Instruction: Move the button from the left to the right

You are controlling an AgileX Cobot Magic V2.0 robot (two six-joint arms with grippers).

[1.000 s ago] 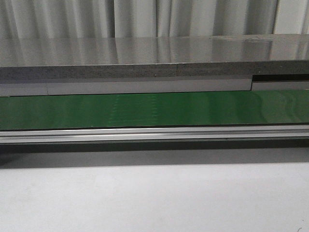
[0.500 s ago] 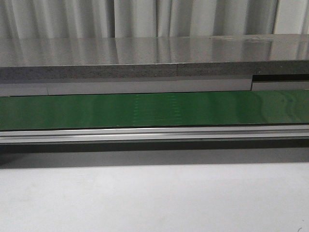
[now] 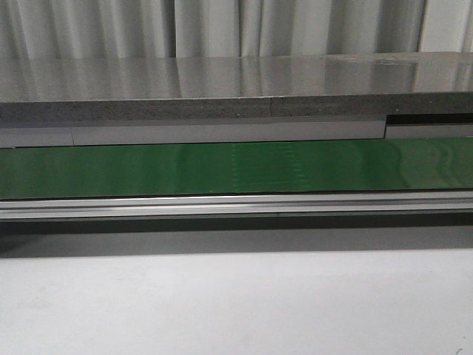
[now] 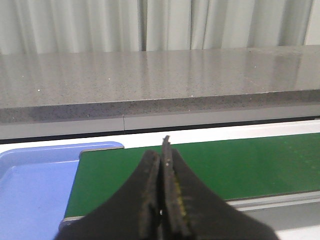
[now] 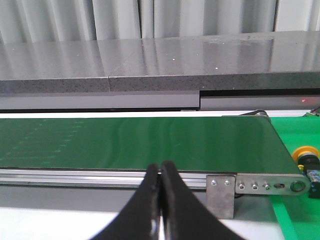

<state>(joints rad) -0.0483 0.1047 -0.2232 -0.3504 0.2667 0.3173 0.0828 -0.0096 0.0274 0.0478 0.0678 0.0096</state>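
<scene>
Button (image 5: 305, 153): yellow cap, black body, on green surface just past right end of conveyor belt (image 5: 135, 142). Left gripper (image 4: 162, 150): jaws closed, empty. Right gripper (image 5: 160, 172): jaws closed, empty. Blue tray (image 4: 30, 175) at belt's left end.

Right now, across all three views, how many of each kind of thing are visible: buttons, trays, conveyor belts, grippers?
Button: 1, past the belt's end
Blue tray: 1
Green conveyor belt: 1
Grippers: 2, the left gripper and the right gripper, fingers together
Total: 5
</scene>
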